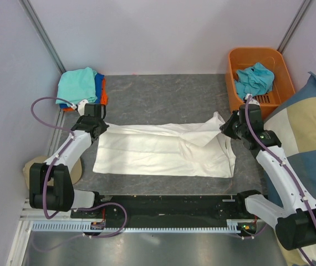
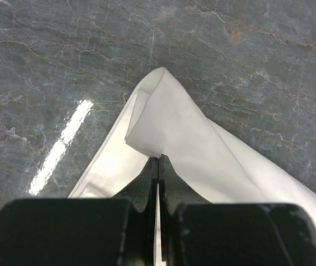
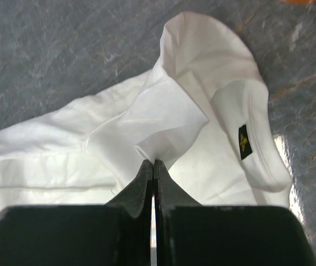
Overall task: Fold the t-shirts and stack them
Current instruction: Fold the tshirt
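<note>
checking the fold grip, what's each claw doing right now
Left claw: closed, holding the white t-shirt.
Right claw: closed, holding the white t-shirt.

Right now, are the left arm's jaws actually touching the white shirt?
Touching. The left wrist view shows the left gripper with its jaws shut on a raised fold of the white t-shirt, and no gap between them.
</note>
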Available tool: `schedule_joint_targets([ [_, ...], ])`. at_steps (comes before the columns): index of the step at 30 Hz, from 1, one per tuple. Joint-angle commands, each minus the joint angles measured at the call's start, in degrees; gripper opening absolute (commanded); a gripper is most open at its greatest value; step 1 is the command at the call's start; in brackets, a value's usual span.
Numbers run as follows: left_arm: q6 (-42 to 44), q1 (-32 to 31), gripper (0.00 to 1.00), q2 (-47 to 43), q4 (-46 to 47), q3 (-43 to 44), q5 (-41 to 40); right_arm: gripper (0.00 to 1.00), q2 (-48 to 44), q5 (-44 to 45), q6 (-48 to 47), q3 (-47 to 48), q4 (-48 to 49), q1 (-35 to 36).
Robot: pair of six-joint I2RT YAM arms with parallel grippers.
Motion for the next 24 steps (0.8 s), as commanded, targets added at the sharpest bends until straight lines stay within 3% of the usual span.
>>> schedule_joint_targets([
  [1, -2.1, 0.3, 0.02, -3.7, -0.5, -1.7, -0.1, 0.0, -3.6, -2.0, 2.4, -2.9, -4.0, 1.6],
  [24, -3.4, 0.3, 0.02, -4.2, -1.2, -6.7, -0.4, 0.0, -12.3, -1.9, 5.0, -5.2, -14.2, 5.7],
])
